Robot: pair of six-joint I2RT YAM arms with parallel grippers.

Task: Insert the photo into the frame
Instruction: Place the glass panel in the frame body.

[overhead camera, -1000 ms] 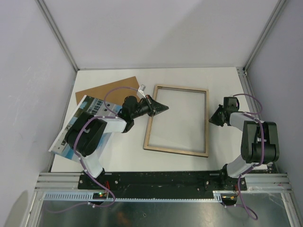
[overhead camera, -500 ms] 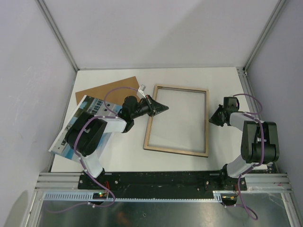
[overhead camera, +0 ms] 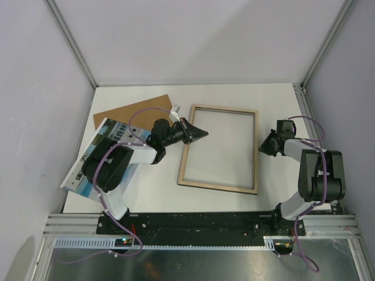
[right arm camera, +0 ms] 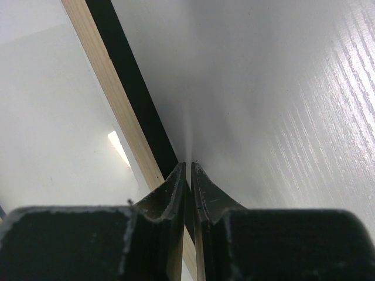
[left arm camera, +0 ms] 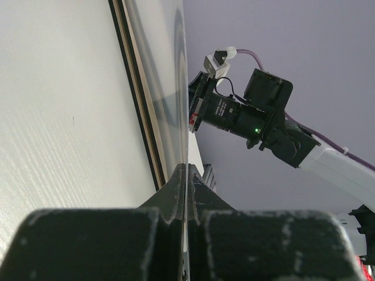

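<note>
The frame [overhead camera: 218, 148] lies flat mid-table, light wood side up, with the table showing through its glazing. The photo [overhead camera: 88, 159], with blue sky and a white building, lies at the left, partly under the left arm. My left gripper [overhead camera: 204, 133] reaches over the frame's left rail near the top; in the left wrist view its jaws are pressed together [left arm camera: 187, 170], with the right rail showing ahead. My right gripper [overhead camera: 262, 146] sits at the frame's right rail, jaws together [right arm camera: 188, 167], right at the rail's black and wood edge [right arm camera: 126, 111].
A plain brown backing board [overhead camera: 132, 112] lies at the back left, beside the photo. White walls and metal posts ring the table. The right arm [left arm camera: 258, 117] shows across the frame in the left wrist view.
</note>
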